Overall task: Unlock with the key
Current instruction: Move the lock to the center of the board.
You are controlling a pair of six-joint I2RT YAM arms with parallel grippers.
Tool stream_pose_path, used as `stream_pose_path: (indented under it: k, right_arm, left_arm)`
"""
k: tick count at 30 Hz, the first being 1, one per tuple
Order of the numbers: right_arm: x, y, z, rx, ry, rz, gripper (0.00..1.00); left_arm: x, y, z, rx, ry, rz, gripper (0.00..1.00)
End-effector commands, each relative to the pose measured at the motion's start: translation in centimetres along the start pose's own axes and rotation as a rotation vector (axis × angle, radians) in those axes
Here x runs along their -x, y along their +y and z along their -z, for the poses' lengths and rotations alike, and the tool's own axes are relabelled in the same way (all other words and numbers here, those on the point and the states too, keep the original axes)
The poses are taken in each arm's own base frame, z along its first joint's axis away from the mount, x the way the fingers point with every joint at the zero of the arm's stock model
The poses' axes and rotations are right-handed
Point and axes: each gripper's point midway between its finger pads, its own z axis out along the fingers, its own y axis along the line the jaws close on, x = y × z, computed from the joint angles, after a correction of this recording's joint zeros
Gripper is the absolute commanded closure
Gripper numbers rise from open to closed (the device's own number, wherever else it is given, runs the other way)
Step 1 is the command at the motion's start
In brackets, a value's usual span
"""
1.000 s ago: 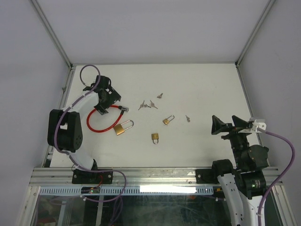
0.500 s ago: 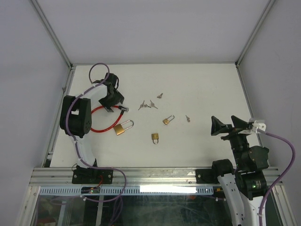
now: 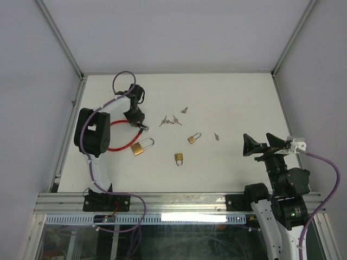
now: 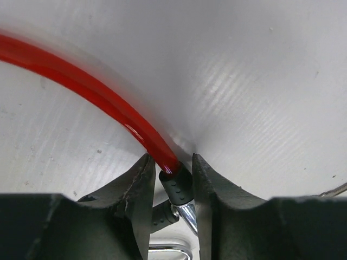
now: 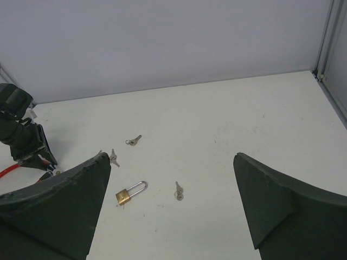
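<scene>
**While the right jaws gape, the left jaws straddle the cable (image 3: 115, 145) end**

Where the red cable meets its black cap (image 4: 176, 187), the left jaws stand one to each side, narrowed to a slot barely wider than the cap. In the wrist view the finger (image 4: 209, 189) at 3 o'clock of the cap looks to be against it. At 9 o'clock the dark finger and dark cap run together, so I cannot tell whether the jaws clamp the cap or merely flank it. A bright metal pin (image 4: 187, 214) shows between the fingers at 6 o'clock of the cap.

Seen from above, the left arm (image 3: 92, 135) reaches to about 10 o'clock of the table (image 3: 233, 92) middle. The cable lies looped on the table at 9 o'clock. A big brass padlock (image 3: 139, 149) lies at 4 o'clock of the loop, with its shackle toward 2 o'clock. Whether the shackle passes through the cable I cannot tell.

Near the table middle lies a small padlock (image 3: 193, 138), and a second small padlock (image 3: 178, 158) lies at 7 o'clock of it. A cluster of keys (image 3: 170, 120) lies at 3 o'clock of the left jaws, well apart from them. One key (image 3: 184, 110) lies at 1 o'clock of the cluster. Another key (image 3: 216, 136) lies at 3 o'clock of the first small padlock.

The right arm (image 3: 284, 184) stands at 4 o'clock of the table. The right jaws are spread wide with nothing between them, held above the table and facing the back wall.
</scene>
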Motion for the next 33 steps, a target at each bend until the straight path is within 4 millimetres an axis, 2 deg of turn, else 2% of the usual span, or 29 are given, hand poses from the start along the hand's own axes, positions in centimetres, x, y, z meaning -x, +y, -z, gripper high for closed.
stream_pose_path:
  k: [1,5,9,19,27,30,33]
  right_arm:
    - [1.5,0.7,0.1,0.036,-0.058,0.012,0.0]
    - [1.5,0.7,0.1,0.037,-0.059,0.013,0.0]
    - [1.5,0.7,0.0,0.04,-0.058,0.016,0.0]
    - [1.3,0.4,0.0,0.023,-0.051,0.021,0.0]
    - [1.1,0.3,-0.2,0.014,-0.027,0.027,0.01]
    - [1.0,0.5,-0.3,0.021,-0.009,0.026,0.0]
    - [1.0,0.9,-0.5,0.039,0.016,0.021,0.01]
  left_arm:
    - [-0.4,-2.9,0.9,-0.062,-0.022,-0.152,0.71]
    - [-1.3,-4.6,1.6,-0.102,-0.024,-0.258,0.8]
    - [-2.7,-6.0,2.4,-0.141,-0.021,-0.352,0.83]
    - [-9.1,-10.3,5.0,-0.293,0.042,-0.548,0.84]
    - [-12.3,-11.8,7.2,-0.358,0.042,-0.609,0.78]
    - [-13.2,-12.1,7.7,-0.389,0.058,-0.607,0.68]
    - [-13.3,-12.3,8.3,-0.414,0.053,-0.579,0.59]
